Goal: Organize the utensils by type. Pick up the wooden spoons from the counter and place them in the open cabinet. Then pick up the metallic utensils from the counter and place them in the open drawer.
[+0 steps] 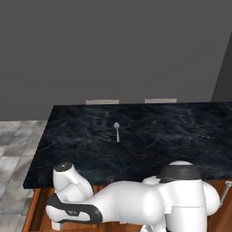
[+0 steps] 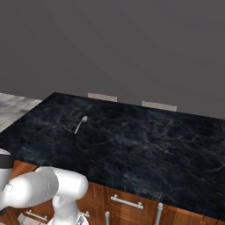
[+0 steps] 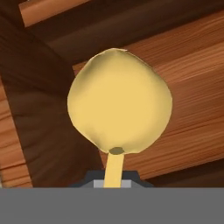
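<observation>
1. The gripper [image 3: 113, 183] is pinched on a pale wooden spoon [image 3: 119, 107], bowl forward, close to reddish-brown wood panels [image 3: 183, 96].
2. The thin handle could twist or slip, or the bowl could knock the wood.
3. Farther off, the metal spoon [image 1: 117, 130] lies mid-counter [image 1: 181, 131], not yet collected.

The counter [image 1: 158, 136] is black with faint pale veins like marble. On it lies a small silver-grey spoon [image 1: 117, 131]. The cabinets [image 2: 132, 204] under the counter are reddish-brown wood with silver bar handles [image 2: 126, 202]. The wall [image 1: 113, 50] behind is plain dark grey, and the floor [image 1: 18, 140] to the left is pale grey mottled tile. In the hand view a wooden spoon [image 3: 119, 109] is pale yellow, its stem a deeper yellow, against warm brown wood boards [image 3: 188, 105] with visible grain
</observation>
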